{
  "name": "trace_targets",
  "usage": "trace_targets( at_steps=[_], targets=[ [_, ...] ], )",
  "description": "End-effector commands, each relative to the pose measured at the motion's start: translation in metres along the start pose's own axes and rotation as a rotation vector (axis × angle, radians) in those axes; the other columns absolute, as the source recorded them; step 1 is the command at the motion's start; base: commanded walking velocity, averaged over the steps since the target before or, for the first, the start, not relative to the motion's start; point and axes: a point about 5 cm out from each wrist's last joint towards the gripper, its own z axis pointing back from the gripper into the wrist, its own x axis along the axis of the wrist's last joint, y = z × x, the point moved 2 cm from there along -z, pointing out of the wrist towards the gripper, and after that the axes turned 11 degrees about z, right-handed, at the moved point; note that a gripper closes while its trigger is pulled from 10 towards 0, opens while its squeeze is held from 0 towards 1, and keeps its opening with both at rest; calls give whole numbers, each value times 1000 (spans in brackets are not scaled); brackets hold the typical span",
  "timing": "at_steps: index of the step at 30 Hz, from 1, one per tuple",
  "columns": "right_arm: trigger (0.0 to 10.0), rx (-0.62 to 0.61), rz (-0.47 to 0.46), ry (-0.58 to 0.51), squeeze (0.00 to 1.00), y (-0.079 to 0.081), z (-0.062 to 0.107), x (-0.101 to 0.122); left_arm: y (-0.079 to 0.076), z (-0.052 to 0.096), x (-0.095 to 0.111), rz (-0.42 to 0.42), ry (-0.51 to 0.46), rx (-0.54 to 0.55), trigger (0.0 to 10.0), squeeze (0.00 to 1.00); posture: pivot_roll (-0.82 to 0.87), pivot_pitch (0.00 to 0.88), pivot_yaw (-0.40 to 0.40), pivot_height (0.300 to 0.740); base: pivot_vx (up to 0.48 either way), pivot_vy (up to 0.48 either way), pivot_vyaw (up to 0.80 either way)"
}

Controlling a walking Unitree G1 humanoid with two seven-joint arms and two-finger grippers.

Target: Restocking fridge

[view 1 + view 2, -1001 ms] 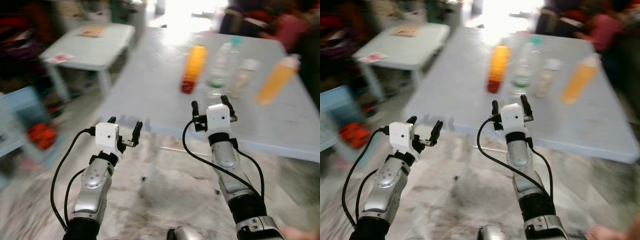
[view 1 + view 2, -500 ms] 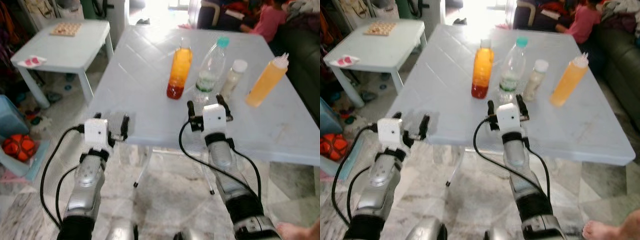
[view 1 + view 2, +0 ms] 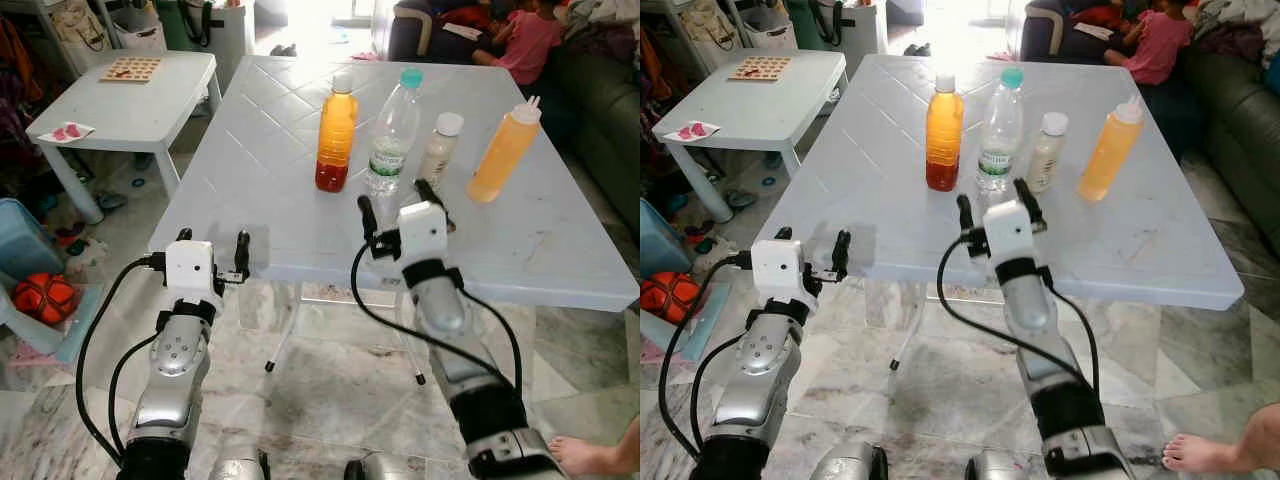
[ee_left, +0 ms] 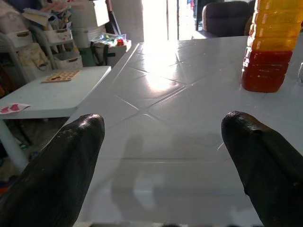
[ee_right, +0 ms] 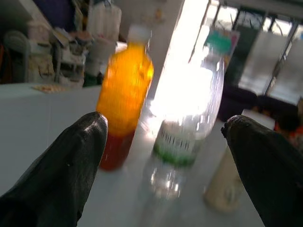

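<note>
Here, from the head, four bottles stand on the white table (image 3: 250,150), the water bottle (image 3: 393,130) just past the right gripper (image 3: 398,200). In the left wrist view, the left gripper (image 4: 163,156) is wide, holding nothing. In the right wrist view, wide fingers (image 5: 71,156) frame the water bottle.

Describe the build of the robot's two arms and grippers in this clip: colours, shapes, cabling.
Both arms are silver, rounded segments with black joints near the base. Each wrist carries a white boxy housing. The left gripper and right gripper each have two long black fingers with rounded, glossy tips. Loose black cables loop from each housing down along the forearm.
</note>
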Motion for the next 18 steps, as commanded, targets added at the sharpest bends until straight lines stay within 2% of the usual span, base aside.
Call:
trace_targets(
  at_steps=[1,5,9,13,15,18],
  targets=[
    [10000,-1,4,-20,0,-5,-6,3,2,-1,6,-7,-12,-6,10000,0,110,75,9,740,0,0,0],
    [10000,-8,8,-21,0,-8,-7,3,4,-2,10,-20,-23,0,10000,0,117,77,12,740,0,0,731],
    [10000,-13,-9,-16,0,-7,-2,2,5,-1,14,-24,-39,6,10000,0,116,70,16,740,0,0,0],
    [10000,-9,-24,-10,0,-4,9,2,9,2,17,-27,-44,16,10000,0,115,60,16,740,0,0,0],
    [10000,-15,-30,1,0,-1,22,1,12,7,22,-24,-52,16,10000,0,113,51,20,740,0,0,0],
    [10000,-8,-33,2,0,2,32,3,14,12,24,-20,-53,19,10000,0,107,56,24,740,246,0,0]
  ],
)
